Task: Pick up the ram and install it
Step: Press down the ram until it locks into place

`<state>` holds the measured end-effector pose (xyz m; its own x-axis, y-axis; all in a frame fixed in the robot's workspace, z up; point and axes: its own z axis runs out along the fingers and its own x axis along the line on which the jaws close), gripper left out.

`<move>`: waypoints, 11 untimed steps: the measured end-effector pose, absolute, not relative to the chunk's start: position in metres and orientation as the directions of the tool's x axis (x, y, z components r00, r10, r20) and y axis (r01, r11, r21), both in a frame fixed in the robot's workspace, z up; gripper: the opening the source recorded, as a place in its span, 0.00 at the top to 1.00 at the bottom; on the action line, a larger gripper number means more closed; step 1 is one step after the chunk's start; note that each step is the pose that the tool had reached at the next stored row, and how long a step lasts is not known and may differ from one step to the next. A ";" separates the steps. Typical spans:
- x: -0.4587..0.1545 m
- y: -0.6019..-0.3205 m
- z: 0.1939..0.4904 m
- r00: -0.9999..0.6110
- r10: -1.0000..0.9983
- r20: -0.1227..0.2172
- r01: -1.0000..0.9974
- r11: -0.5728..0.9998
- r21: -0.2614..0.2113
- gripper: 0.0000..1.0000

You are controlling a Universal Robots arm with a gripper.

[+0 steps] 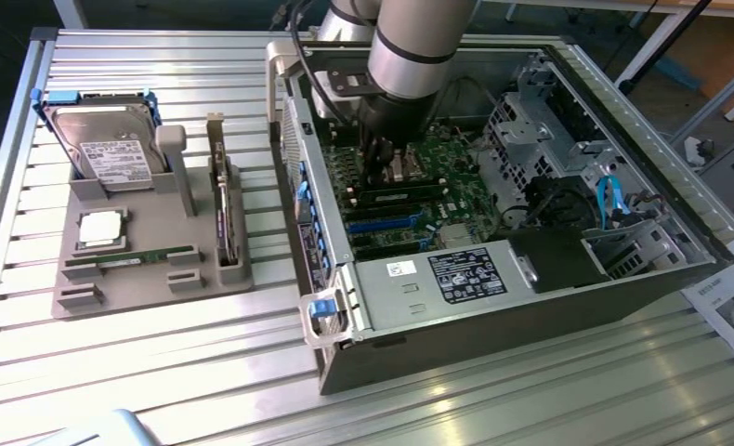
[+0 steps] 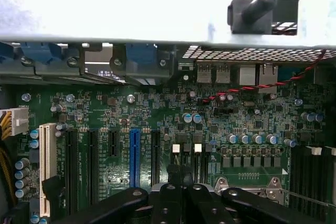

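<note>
Leftmost in the exterior view, a grey holder tray (image 1: 144, 279) sits beside the open computer case (image 1: 491, 307), carrying a hard drive (image 1: 107, 149), a square silver CPU chip (image 1: 100, 230) and one ram (image 1: 132, 259) lying flat near its front edge. Further right, inside the case, the gripper (image 1: 387, 163) is down over the motherboard (image 2: 157, 114) with its fingers (image 2: 173, 174) clenched together. Whether they pinch anything cannot be told.

The single arm (image 1: 407, 46) was extended steeply downward from the far side of the scene, with the wrist held nearly vertical. The gripper (image 1: 386, 165) was pointed straight down, its dark fingers (image 2: 181, 203) drawn fully together.
</note>
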<state>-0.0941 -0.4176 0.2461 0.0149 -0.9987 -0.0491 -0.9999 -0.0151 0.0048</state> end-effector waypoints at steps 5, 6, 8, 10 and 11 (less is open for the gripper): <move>-0.094 -0.418 0.241 0.015 -0.999 -0.049 -1.000 -0.015 0.002 0.90; -0.094 -0.418 0.240 0.015 -0.999 -0.049 -1.000 -0.015 0.002 0.90; -0.094 -0.418 0.240 0.015 -0.999 -0.049 -1.000 -0.015 0.002 0.90; -0.094 -0.418 0.240 0.015 -0.999 -0.049 -1.000 -0.015 0.002 0.90; -0.095 -0.418 0.240 0.015 -0.999 -0.049 -1.000 -0.015 0.002 0.90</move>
<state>-0.0952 -0.4182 0.2395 0.0148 -0.9987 -0.0494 -0.9999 -0.0149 0.0017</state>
